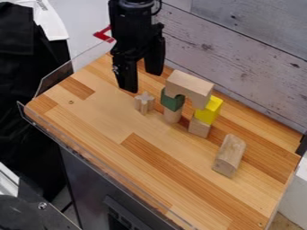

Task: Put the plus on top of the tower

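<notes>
Claw (pixel 142 81), spread presumably for grasping, was held at twelve o'clock from plus (pixel 144 103); tower (pixel 200 99) was set at three.

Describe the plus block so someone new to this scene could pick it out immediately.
On the wooden tabletop, find the tower capped by a plain wood arch. Just left of it in the picture, near the claw, stands the plus block, small and unpainted. Its cross-shaped top sets it apart from every other block.
</notes>
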Controlling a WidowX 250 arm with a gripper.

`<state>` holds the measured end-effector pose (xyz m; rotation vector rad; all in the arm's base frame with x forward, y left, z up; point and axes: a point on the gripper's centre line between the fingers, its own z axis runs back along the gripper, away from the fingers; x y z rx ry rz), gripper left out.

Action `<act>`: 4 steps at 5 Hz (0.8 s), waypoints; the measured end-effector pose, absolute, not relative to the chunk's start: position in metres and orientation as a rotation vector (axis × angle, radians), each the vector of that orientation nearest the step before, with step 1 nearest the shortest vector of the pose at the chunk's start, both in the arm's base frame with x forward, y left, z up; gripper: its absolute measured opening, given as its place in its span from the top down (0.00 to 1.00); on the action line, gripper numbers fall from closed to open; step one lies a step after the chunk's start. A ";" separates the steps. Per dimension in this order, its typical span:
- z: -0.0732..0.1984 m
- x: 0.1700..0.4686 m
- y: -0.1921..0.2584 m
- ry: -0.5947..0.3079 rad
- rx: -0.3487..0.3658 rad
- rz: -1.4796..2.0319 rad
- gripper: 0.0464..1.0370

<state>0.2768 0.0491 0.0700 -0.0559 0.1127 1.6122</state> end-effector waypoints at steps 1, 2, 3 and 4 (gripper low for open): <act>0.066 0.280 0.049 0.112 -0.075 1.627 0.04; 0.054 0.289 0.054 0.114 -0.066 1.632 0.04; 0.046 0.296 0.057 0.113 -0.059 1.629 0.04; 0.041 0.300 0.060 0.118 -0.055 1.644 0.04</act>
